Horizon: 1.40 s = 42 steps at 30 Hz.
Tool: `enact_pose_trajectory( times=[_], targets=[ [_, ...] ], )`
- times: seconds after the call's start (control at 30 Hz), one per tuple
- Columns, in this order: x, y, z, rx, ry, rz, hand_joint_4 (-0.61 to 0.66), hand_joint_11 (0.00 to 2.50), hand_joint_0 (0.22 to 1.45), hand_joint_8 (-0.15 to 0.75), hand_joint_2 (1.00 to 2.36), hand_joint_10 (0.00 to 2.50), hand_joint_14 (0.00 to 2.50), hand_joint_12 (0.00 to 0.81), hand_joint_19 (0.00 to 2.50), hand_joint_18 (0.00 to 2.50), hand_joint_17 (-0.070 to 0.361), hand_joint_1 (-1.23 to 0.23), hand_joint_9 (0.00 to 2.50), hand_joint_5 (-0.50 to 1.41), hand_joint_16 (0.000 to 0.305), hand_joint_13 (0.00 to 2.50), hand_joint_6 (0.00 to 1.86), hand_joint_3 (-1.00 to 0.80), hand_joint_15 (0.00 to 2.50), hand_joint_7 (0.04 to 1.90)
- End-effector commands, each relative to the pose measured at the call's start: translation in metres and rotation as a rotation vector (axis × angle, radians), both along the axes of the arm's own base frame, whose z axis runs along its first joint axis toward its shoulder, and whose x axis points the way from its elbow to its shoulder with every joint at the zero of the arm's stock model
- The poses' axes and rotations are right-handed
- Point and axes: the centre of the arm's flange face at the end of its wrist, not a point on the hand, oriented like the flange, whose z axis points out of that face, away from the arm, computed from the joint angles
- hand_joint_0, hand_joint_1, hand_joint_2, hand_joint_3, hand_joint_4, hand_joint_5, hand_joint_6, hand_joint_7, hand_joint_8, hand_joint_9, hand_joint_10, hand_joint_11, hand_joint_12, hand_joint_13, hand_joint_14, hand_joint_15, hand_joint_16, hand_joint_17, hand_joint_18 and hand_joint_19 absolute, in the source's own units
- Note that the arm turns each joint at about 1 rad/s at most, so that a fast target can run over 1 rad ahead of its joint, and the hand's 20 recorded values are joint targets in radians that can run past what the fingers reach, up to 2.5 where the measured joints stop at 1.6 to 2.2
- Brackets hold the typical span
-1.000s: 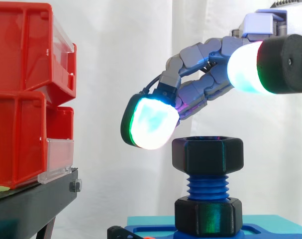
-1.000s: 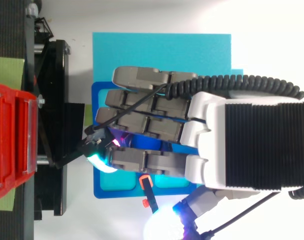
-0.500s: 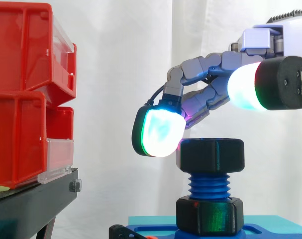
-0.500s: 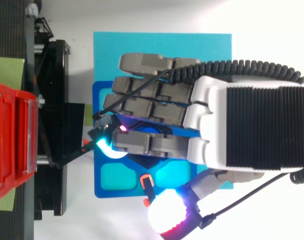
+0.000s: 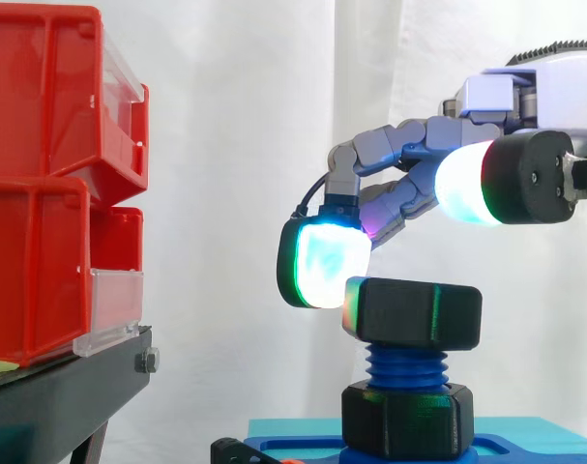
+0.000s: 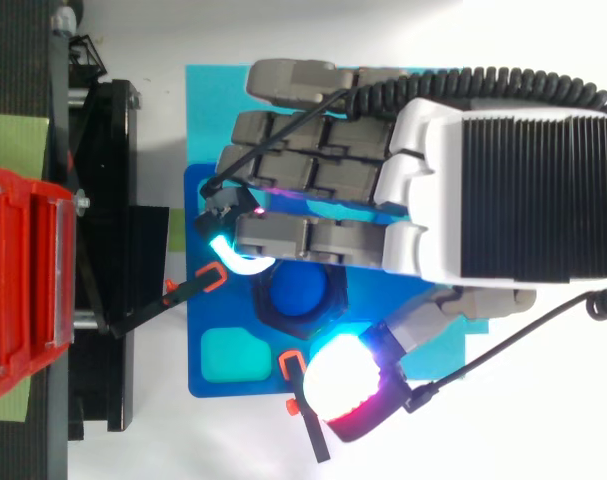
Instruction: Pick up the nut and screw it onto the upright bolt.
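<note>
The black nut [image 5: 412, 312] sits on top of the upright blue bolt [image 5: 404, 365], with the bolt's round blue end [image 6: 299, 293] showing through its hole in the top view. The nut leans slightly, and bare thread shows between it and a second black nut [image 5: 406, 419] lower on the bolt. The bolt stands on a blue plate [image 6: 323, 90]. The hand [image 6: 503, 180] hangs over the bolt with its fingers loosely bent and its thumb spread apart from them, clasping nothing. One fingertip pad [image 5: 322, 263], glowing white and cyan, is at the nut's upper left corner; touching or just beside it, I cannot tell. The thumb pad [image 5: 462, 184] glows white and is higher than the nut. Red bins [image 5: 51, 174] stand on a black stand [image 5: 71, 387] to the left, well apart from the bolt.
</note>
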Motion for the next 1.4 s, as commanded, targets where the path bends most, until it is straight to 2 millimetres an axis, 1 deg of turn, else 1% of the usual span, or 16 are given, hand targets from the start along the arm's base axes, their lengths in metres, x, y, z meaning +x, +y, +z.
enact_pose_trajectory(
  times=[0.0,0.13,0.27,0.37,0.5,0.73,0.83,0.87,0.9,0.93,0.97,1.0,1.17,1.27,1.33,1.37],
  targets=[
    [0.000,-0.004,0.000,-0.002,-0.001,0.000,0.14,0.00,0.50,0.243,1.00,0.00,0.00,0.238,0.00,0.32,0.050,-0.21,0.69,-0.08,0.022,0.67,0.64,-0.50,0.00,1.17],
    [0.000,-0.007,0.000,-0.002,-0.001,-0.001,0.13,0.00,0.51,0.249,1.00,0.00,0.00,0.230,0.00,0.36,0.047,-0.22,0.75,-0.06,0.021,0.71,0.67,-0.50,0.00,1.17],
    [-0.001,-0.011,0.000,-0.003,0.004,-0.007,0.13,0.00,0.52,0.253,1.00,0.00,0.00,0.215,0.00,0.43,0.042,-0.23,0.86,-0.02,0.018,0.77,0.65,-0.50,0.00,1.27],
    [-0.001,-0.015,0.000,-0.003,0.004,-0.004,0.13,0.00,0.52,0.259,1.00,0.00,0.00,0.196,0.00,0.49,0.035,-0.25,0.98,0.00,0.015,0.84,0.64,-0.50,0.00,1.31],
    [-0.002,-0.019,0.001,-0.003,0.000,0.005,0.11,0.00,0.53,0.257,1.00,0.00,0.00,0.173,0.00,0.58,0.027,-0.26,1.13,0.03,0.012,0.93,0.63,-0.50,0.00,1.31],
    [0.000,-0.024,0.006,-0.003,-0.009,0.006,0.08,0.00,0.53,0.259,1.00,0.00,0.00,0.154,0.00,0.65,0.022,-0.27,1.35,0.05,0.010,1.00,0.63,-0.50,0.00,1.34],
    [0.000,-0.028,0.007,-0.003,-0.015,0.009,0.09,0.00,0.53,0.255,1.00,0.00,0.00,0.153,0.00,0.66,0.022,-0.27,1.37,0.05,0.010,1.02,0.62,-0.50,0.00,1.35],
    [0.000,-0.027,0.009,-0.003,-0.018,0.011,0.10,0.00,0.53,0.256,1.00,0.00,0.00,0.156,0.00,0.66,0.022,-0.27,1.38,0.05,0.010,1.02,0.60,-0.50,0.00,1.39],
    [0.001,-0.028,0.009,-0.003,-0.016,0.011,0.14,0.00,0.53,0.260,1.00,0.00,0.00,0.155,0.00,0.67,0.022,-0.27,1.38,0.05,0.010,1.02,0.55,-0.50,0.00,1.46],
    [0.002,-0.029,0.014,-0.002,-0.026,0.012,0.14,0.00,0.53,0.261,1.00,0.00,0.00,0.158,0.00,0.67,0.022,-0.27,1.38,0.06,0.010,1.01,0.52,-0.50,0.00,1.52],
    [0.004,-0.028,0.017,-0.002,-0.032,0.015,0.16,0.00,0.53,0.262,1.00,0.00,0.00,0.158,0.00,0.67,0.023,-0.27,1.37,0.05,0.010,1.01,0.50,-0.50,0.00,1.52],
    [0.005,-0.029,0.022,-0.001,-0.041,0.019,0.16,0.00,0.53,0.265,1.00,0.00,0.00,0.159,0.00,0.67,0.023,-0.27,1.35,0.03,0.010,1.01,0.50,-0.50,0.00,1.44],
    [0.010,-0.027,0.041,-0.017,-0.052,0.031,0.16,0.00,0.52,0.269,1.00,0.00,0.00,0.166,0.02,0.66,0.030,-0.27,1.33,0.00,0.013,0.98,0.50,-0.50,0.00,1.38],
    [0.010,-0.025,0.042,-0.025,-0.055,0.030,0.19,0.00,0.52,0.271,1.00,0.00,0.00,0.173,0.03,0.65,0.034,-0.27,1.30,-0.03,0.015,0.98,0.50,-0.50,0.00,1.20],
    [0.011,-0.022,0.041,-0.031,-0.056,0.035,0.20,0.00,0.52,0.265,1.00,0.00,0.00,0.178,0.04,0.64,0.036,-0.26,1.28,-0.04,0.016,0.97,0.50,-0.50,0.00,1.13],
    [0.011,-0.020,0.041,-0.031,-0.059,0.038,0.22,0.00,0.52,0.261,1.00,0.00,0.00,0.180,0.04,0.64,0.038,-0.26,1.26,-0.05,0.017,0.96,0.50,-0.50,0.00,1.05]
  ],
)
